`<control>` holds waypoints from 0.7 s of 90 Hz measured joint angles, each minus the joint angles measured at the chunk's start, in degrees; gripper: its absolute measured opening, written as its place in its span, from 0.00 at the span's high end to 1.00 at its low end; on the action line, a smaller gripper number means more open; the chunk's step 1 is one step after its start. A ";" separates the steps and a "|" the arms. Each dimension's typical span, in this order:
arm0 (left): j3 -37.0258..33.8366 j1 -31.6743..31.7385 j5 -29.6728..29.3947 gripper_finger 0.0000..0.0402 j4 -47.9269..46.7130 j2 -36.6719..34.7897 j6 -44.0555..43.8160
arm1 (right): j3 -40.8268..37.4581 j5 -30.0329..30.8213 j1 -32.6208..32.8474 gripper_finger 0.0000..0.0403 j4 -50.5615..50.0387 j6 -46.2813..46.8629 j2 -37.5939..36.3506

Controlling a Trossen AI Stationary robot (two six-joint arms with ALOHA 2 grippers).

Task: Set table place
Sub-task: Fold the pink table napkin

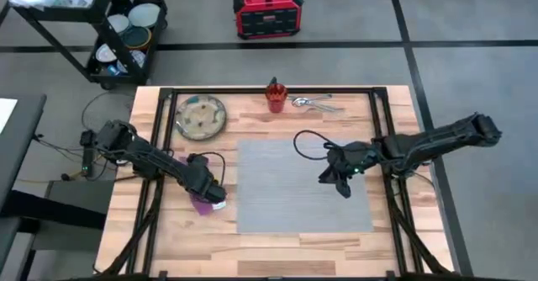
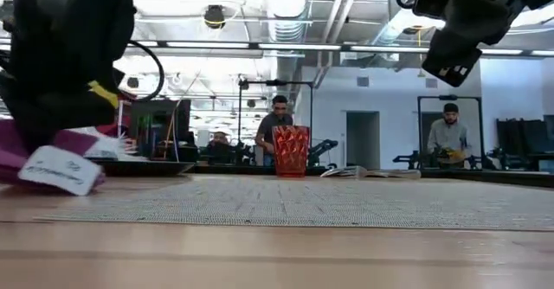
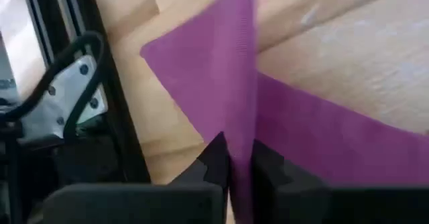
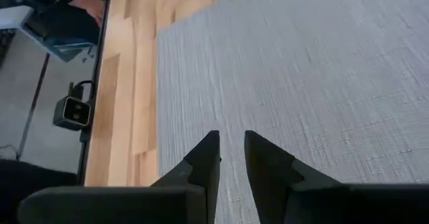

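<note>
The grey woven mat (image 1: 303, 184) lies in the middle of the wooden table (image 1: 277, 251). My left gripper (image 1: 210, 195) is at the mat's left edge, shut on the magenta napkin (image 3: 214, 70), which has a white label (image 2: 59, 170). My right gripper (image 1: 336, 178) hovers over the mat's right part (image 4: 322, 83), slightly open and holding nothing. The speckled plate (image 1: 202, 117) rests flat at the far left. The orange-red cup (image 1: 276, 96) stands at the far middle, with the steel cutlery (image 1: 315, 104) lying beside it. My left gripper pinches a raised fold of the napkin (image 3: 242, 133) between its two fingers, coming from above and slanting down. The cloth stands up in a ridge from the fingers. The napkin's lower part (image 2: 26, 155) lies on the table beside the mat.
A black shelf cart (image 1: 109, 29) with dishes stands off the table's far left corner, and a red box (image 1: 267, 10) sits on the floor beyond the far edge. Black rail frames run along the table's sides. People show in the room behind.
</note>
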 joint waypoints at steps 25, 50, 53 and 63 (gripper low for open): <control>0.00 0.44 2.59 0.65 -2.28 -2.60 -1.39 | 0.00 0.00 0.00 0.85 -0.05 0.40 0.00; 2.78 0.44 0.67 0.55 -10.78 -11.73 -10.12 | 0.00 0.00 0.00 0.85 -0.08 0.38 0.00; 2.94 0.44 0.34 0.55 -10.73 -12.87 -10.86 | 0.00 -0.01 0.00 0.85 -0.14 0.38 0.00; 3.06 0.42 -1.41 0.55 -6.68 -15.46 -11.95 | 0.00 -0.02 0.00 0.85 -0.40 -0.03 0.00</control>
